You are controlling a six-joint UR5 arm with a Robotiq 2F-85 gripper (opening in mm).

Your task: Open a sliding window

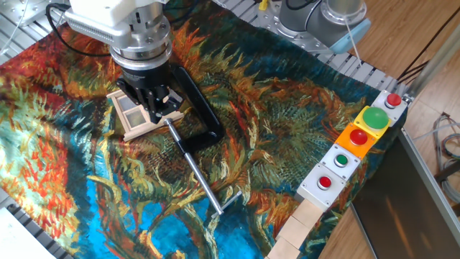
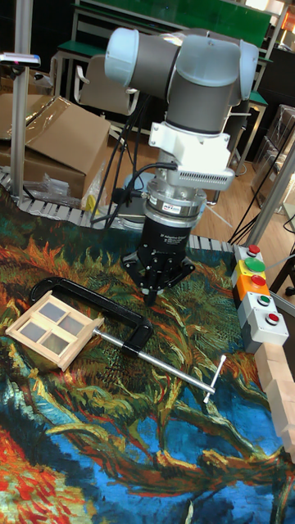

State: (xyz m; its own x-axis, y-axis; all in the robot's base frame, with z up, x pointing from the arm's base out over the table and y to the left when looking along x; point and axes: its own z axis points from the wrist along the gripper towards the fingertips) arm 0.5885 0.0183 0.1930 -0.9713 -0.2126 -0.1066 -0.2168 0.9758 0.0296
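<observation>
Counter (image 1: 287,129), painted cloth: sliding window (image 2: 54,328) clamped flat.
Pincer (image 2: 152,296) above it, fingers nearly together, nothing held.

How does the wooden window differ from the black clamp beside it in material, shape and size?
The sliding window is pale wood, square, with four panes; the C-clamp is black metal, an open C with a long steel screw. The window is compact; the clamp reaches much farther across the cloth. Both lie flat, the clamp gripping the window.

We read this as a robotics lab or workshop: aluminium framing (image 2: 20,98), green shelving (image 2: 176,20) at 12 o'clock, cardboard boxes (image 2: 61,147) at 10, a button box (image 1: 356,147) at 3 on the cloth-covered counter (image 1: 273,129).
</observation>
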